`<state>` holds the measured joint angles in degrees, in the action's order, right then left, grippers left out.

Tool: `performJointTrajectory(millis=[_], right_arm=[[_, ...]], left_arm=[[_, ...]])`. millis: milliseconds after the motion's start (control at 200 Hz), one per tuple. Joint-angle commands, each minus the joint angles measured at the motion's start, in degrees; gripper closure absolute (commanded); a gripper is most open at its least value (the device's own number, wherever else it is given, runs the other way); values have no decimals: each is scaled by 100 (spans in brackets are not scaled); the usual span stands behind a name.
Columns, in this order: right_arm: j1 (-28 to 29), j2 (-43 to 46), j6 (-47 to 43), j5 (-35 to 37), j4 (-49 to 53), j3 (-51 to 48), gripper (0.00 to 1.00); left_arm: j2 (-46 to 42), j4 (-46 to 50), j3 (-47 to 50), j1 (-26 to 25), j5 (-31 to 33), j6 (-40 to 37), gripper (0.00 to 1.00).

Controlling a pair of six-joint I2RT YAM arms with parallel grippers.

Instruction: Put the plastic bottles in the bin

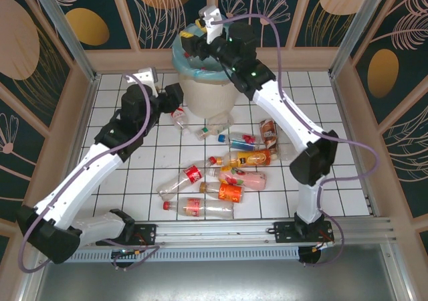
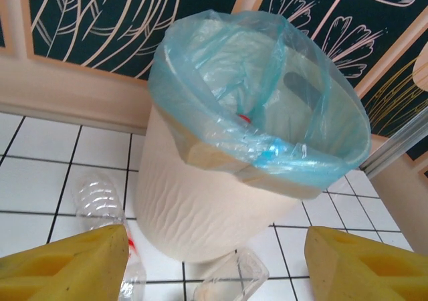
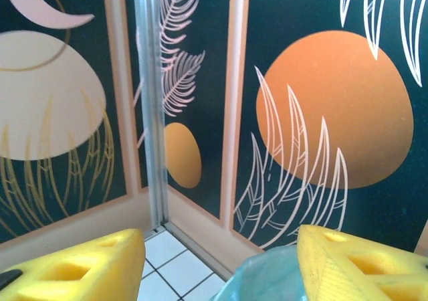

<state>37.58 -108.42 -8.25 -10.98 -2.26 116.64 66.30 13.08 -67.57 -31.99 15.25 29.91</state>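
Left wrist: left gripper [image 2: 217,247] gapes empty; bottles [image 2: 97,197] by bin [image 2: 200,207] look light, crushable, slick; pinch mid-body.

No legible print on plastic bottles [image 1: 229,192]

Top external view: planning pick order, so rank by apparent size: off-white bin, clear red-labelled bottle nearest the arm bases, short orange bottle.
1. Round off-white plastic bin
2. Clear red-labelled plastic bottle
3. Short orange plastic bottle
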Motion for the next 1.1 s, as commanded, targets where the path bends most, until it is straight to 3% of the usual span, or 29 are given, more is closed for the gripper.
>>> performJointTrajectory(millis=[0, 130, 310, 621, 766, 916, 1096], right_arm=[[132, 592, 181, 190, -259, -787, 39], [244, 1281, 490, 197, -565, -1908, 42], [418, 1974, 916, 100, -612, -3215, 48], [1008, 2265, 1447, 304, -630, -5084, 55], [1043, 2132, 2228, 239, -513, -5548, 54], [1015, 1921, 2726, 227, 233, -5640, 55], [794, 1639, 3108, -448, 958, -5679, 59]], left_arm=[[-379, 598, 345, -16, -96, 256, 29], [-746, 935, 796, -18, -154, 403, 29], [-1079, 1029, 1656, -18, -718, 665, 29], [-1483, 360, 3049, -18, -981, 1206, 30], [-1498, -38, 3497, -14, -1259, 1455, 30], [-1342, -266, 3644, -19, -2039, 1461, 32], [-1458, -497, 3793, -103, -2843, 1649, 35]])
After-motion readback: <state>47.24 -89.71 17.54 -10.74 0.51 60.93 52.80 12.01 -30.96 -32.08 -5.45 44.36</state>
